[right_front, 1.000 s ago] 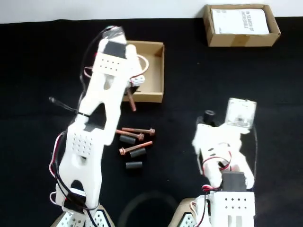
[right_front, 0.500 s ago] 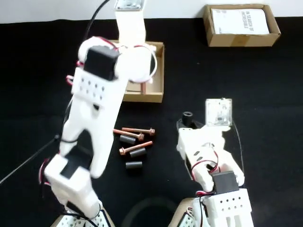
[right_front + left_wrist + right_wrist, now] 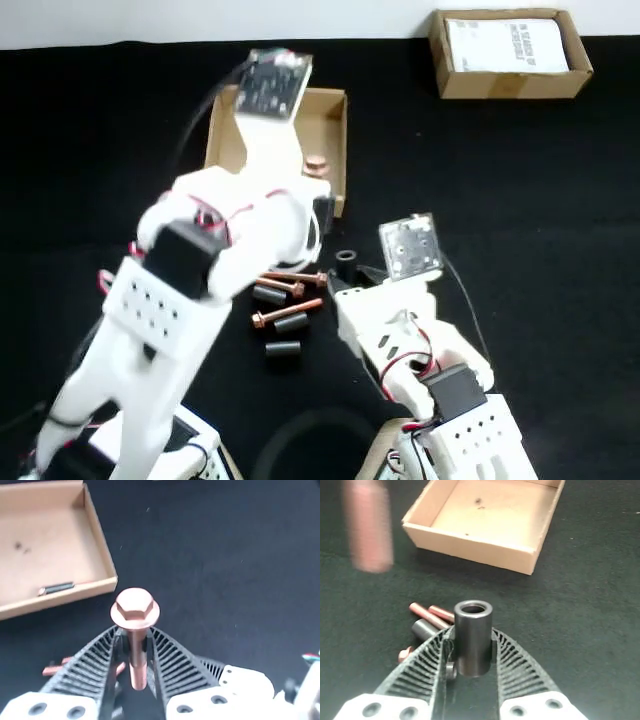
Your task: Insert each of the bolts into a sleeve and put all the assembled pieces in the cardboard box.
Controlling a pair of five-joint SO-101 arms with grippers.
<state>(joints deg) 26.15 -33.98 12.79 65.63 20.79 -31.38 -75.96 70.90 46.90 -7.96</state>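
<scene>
Each arm grips one part.
Left jaws pinch a copper bolt (image 3: 134,630), its head past their tips; right jaws pinch a dark sleeve (image 3: 473,635) standing between them; cardboard box (image 3: 470,542) lies beyond both.

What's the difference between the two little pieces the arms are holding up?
The bolt is copper-coloured; the sleeve is dark grey. The bolt is a slim shaft under a wide hexagonal head; the sleeve is a stubby, headless hollow tube. Both stand upright, the bolt clamped in the left tool, the sleeve in the right tool.
</scene>
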